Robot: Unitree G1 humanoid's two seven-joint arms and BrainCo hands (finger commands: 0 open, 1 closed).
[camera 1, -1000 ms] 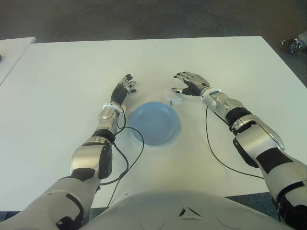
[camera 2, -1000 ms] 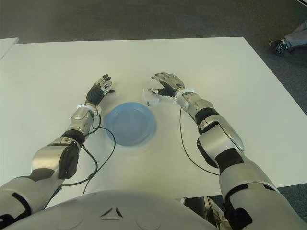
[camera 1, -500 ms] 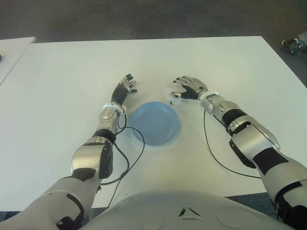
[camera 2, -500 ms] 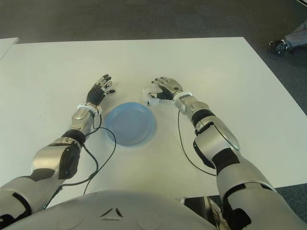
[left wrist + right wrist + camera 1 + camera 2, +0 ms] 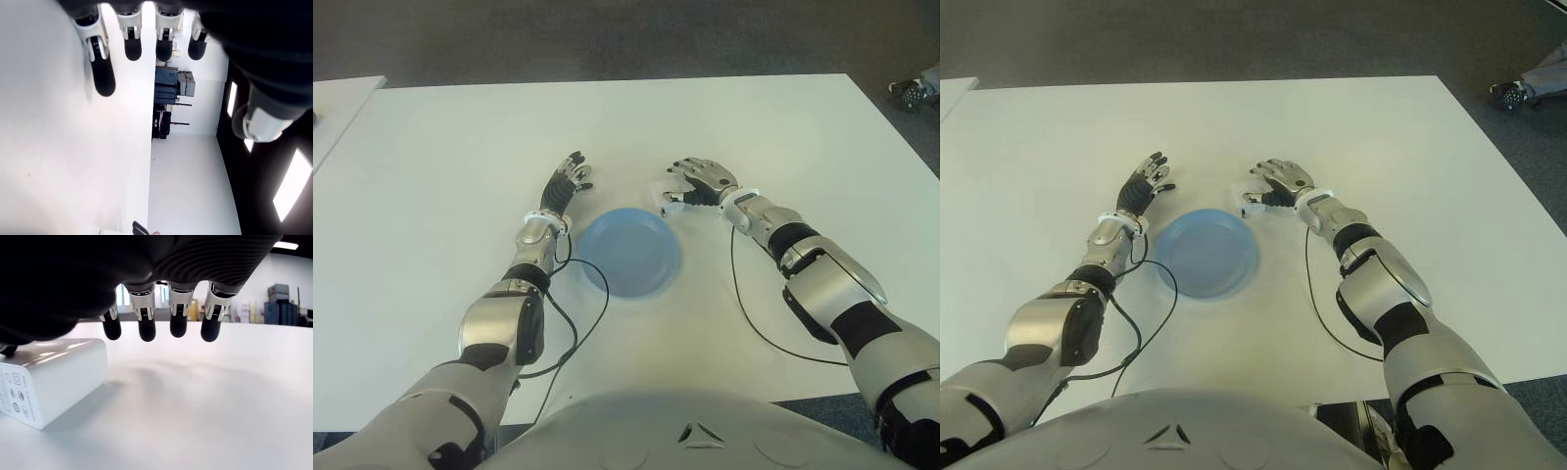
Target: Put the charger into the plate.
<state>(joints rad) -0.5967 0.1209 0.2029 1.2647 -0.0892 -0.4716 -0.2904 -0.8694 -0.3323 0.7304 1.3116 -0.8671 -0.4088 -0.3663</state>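
The charger [image 5: 667,200], a small white block, lies on the table just beyond the far right rim of the blue plate [image 5: 631,255]. My right hand [image 5: 701,181] hovers over it from the right, its thumb down beside the block. In the right wrist view the charger [image 5: 53,378] lies flat and the fingers [image 5: 146,328] hang straight out above the table, curled around nothing. My left hand [image 5: 566,183] shows left of the plate, its fingers [image 5: 103,73] stretched out and holding nothing.
The white table [image 5: 440,176] stretches wide on all sides. A black cable [image 5: 578,328] loops from the left arm past the plate's near left rim, and another cable [image 5: 749,313] trails under the right forearm. A second table's corner [image 5: 337,108] and a shoe [image 5: 911,93] lie at the edges.
My right hand has come down a little toward the charger and is still moving. The charger, the plate and my left hand have stayed put.
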